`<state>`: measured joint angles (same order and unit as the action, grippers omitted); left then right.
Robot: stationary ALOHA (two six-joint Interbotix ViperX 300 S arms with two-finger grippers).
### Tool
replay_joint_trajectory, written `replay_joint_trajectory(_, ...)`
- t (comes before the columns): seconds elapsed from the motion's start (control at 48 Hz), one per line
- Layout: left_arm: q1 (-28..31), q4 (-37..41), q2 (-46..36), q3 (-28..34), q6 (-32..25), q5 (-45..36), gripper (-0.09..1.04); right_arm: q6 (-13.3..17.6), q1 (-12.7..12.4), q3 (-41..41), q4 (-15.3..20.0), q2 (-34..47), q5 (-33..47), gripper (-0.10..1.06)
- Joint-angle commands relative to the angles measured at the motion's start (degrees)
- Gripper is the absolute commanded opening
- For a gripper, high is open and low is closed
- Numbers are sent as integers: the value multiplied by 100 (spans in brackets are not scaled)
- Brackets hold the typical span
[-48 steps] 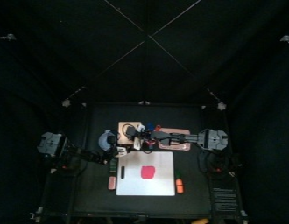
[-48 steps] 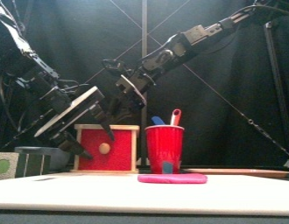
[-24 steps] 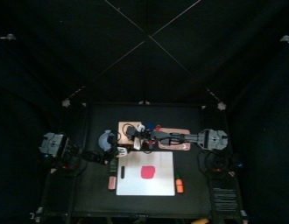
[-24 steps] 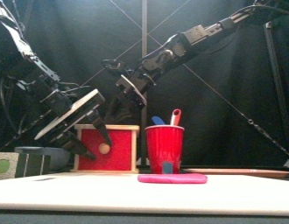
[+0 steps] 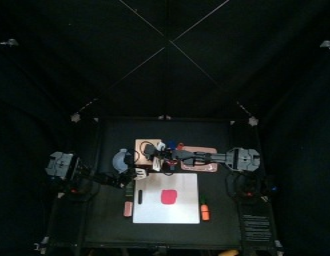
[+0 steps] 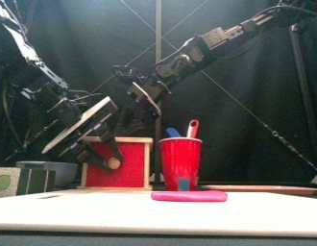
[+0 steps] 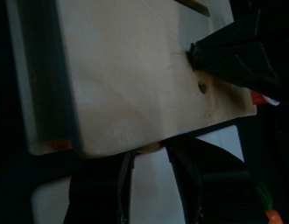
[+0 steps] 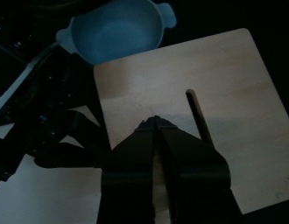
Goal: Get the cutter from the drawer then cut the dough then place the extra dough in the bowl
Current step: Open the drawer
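**Step 1 of 3 underway: drawer being worked, cutter not out yet**

Cutter: not visible in any view. Judged to be inside the drawer, so nothing is fetched yet.

Drawer: red front (image 6: 133,159) sits in the wooden box (image 8: 229,87) at the back-left of the counter (image 5: 94,200). From the front view I can't tell whether it is pulled out at all.

Left hand (image 7: 147,162): down at the drawer front, right by the pale knob (image 6: 113,163). Can't tell if it has the knob gripped or is just beside it.

Right hand (image 8: 153,124): fingers pressed together, nothing between them. The tip is on or just over the box top near the slot, prob. bracing the box against the pull.

Dough (image 5: 168,192): flat red-pink disc lying on the white board (image 5: 191,190), in front of the box. It looks whole, w/ no cut and no ring.

Bowl (image 8: 112,35): blue-grey, just beside the box on its left, nothing in it as far as the right wrist view shows.

Red cup (image 6: 181,163): w/ a blue and a red knife, right of the drawer front and behind the dough. Not part of the job.

Left to do:
- Open the drawer and lift the cutter out.
- Press it into the dough.
- Move the extra dough to the bowl.

So approx. all of the task remains.
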<state>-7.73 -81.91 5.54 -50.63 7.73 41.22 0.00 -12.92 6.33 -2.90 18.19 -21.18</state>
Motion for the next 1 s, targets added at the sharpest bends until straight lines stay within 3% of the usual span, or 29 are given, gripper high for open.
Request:
replay_joint_trajectory(0.021,0,0,-18,26,-18,-9,60,9,9,0,0,-70,-105,3)
replay_joint_trajectory(1.0,-1187,-185,-237,53,-18,-9,59,9,-18,-9,-18,-18,-97,3)
